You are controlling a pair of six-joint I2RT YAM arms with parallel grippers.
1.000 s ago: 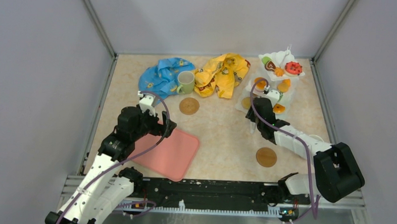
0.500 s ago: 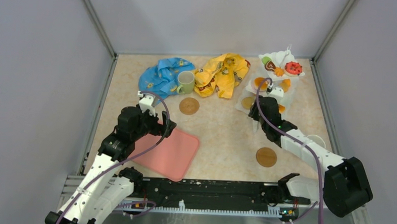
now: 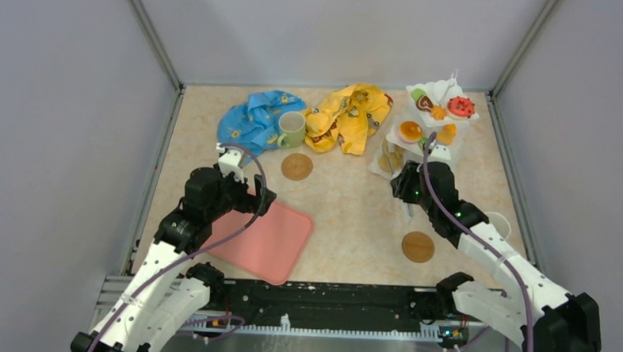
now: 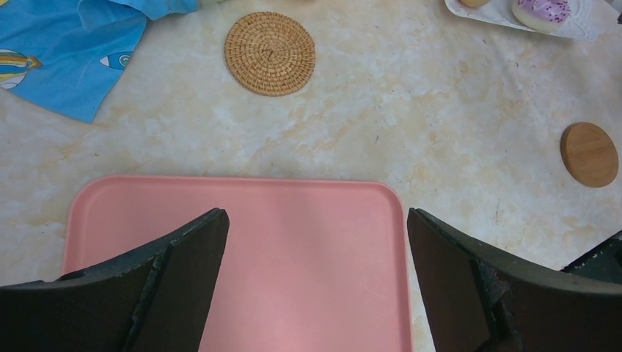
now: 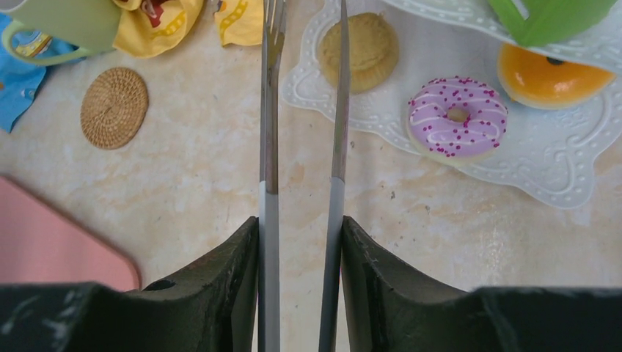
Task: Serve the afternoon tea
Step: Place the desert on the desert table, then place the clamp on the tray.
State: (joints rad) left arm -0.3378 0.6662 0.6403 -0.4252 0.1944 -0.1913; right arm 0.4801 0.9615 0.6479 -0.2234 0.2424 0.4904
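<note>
– Fork and knife (image 5: 268, 147) at the white three-tier stand (image 5: 543, 176): which step do we caption?
– We read it as moving the cutlery. Our right tool (image 5: 301, 224) is squeezed onto the fork and knife. Their tips reach the bottom tier's edge, just beside the tan cookie (image 5: 364, 50), with nothing between them. The purple donut (image 5: 457, 117) lies near.
– And next?
– We judge the cutlery must be laid on the table. Our left tool (image 4: 315, 213) gapes wide, empty, above the pink tray (image 4: 235, 249).
– Setting?
– Beige marbled desk (image 3: 347, 201), grey walls. The pale green mug (image 3: 291, 128) sits between the blue cloth (image 3: 251, 118) and the yellow cloth (image 3: 349, 114). The woven coaster (image 3: 297, 166) and wooden coaster (image 3: 417, 246) both lie bare.
</note>
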